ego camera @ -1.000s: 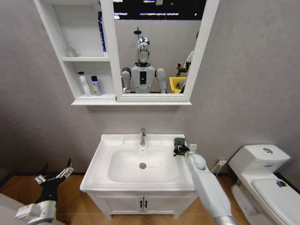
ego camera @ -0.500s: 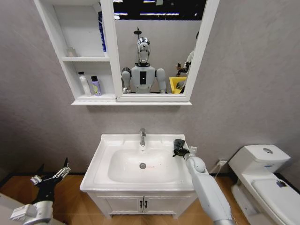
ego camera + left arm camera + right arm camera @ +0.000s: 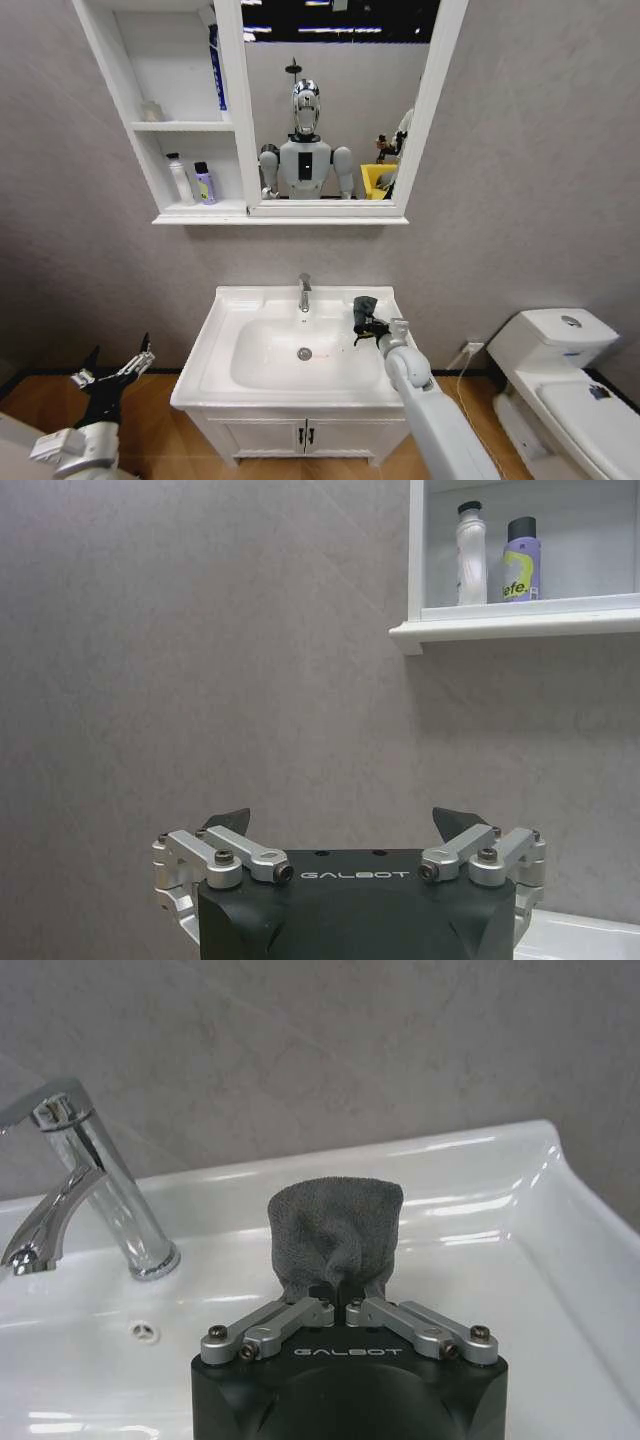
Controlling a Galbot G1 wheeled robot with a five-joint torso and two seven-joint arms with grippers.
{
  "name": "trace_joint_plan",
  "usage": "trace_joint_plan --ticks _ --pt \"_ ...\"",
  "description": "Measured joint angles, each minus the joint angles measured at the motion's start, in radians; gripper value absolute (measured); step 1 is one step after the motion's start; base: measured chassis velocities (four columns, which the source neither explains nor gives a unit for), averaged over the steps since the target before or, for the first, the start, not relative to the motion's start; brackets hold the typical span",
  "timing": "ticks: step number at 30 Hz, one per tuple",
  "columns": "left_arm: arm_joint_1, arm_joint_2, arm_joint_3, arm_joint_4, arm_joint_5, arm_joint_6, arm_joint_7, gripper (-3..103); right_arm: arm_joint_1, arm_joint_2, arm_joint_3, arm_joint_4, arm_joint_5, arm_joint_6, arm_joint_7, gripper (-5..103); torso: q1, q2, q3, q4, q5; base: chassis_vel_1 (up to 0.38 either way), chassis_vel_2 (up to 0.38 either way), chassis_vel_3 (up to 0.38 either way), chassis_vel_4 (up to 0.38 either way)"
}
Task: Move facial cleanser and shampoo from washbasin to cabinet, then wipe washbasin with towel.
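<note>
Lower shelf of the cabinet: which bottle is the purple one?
The short purple bottle with the black cap, nearer the mirror; the white bottle beside it is taller and slimmer. Both stand on the cabinet.

The right arm reached forward and up from the lower right, its white forearm ending in the right gripper (image 3: 366, 322), whose fingers (image 3: 300, 1310) were pinched together on the towel (image 3: 335, 1230). The left arm hung low at the robot's left side, the left gripper (image 3: 112, 368) raised with its fingers (image 3: 228, 820) spread wide apart.

White toilet (image 3: 565, 375) right of vanity (image 3: 300, 432), wooden floor (image 3: 30, 410), grey wall (image 3: 520, 180)
</note>
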Motion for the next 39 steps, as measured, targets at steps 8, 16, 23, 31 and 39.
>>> trace_joint_plan --ticks 8,16,23,31,39 --pt "0.000 -0.001 -0.007 -0.004 0.000 0.001 -0.001 100 -0.016 0.017 -0.016 -0.064 0.065 -0.072 0.057 1 0.000 0.000 0.000 -0.0001 0.0002 0.000 0.000 0.000 0.000" --pt "-0.008 -0.003 0.010 0.006 0.012 0.001 -0.004 100 0.011 0.023 0.009 -0.165 0.055 -0.101 -0.015 1 0.000 0.000 0.000 -0.0002 0.0002 0.000 0.000 0.000 0.000" --pt "-0.009 -0.004 0.007 -0.005 0.012 0.007 -0.007 100 0.041 0.042 0.022 -0.252 0.050 -0.095 -0.047 1 0.000 0.000 0.000 0.0000 0.0002 0.000 0.000 0.000 0.000" --pt "0.001 -0.003 -0.019 -0.005 0.002 0.003 -0.007 100 0.097 0.079 -0.014 -0.338 0.014 -0.082 -0.085 1 0.000 0.000 0.000 -0.0003 0.0000 0.000 0.000 0.000 0.000" --pt "0.007 0.014 -0.061 -0.003 -0.023 0.000 -0.013 100 0.147 0.124 -0.066 -0.432 -0.065 -0.056 -0.148 1 0.000 0.000 0.000 0.0000 0.0001 0.000 0.000 0.000 0.000"
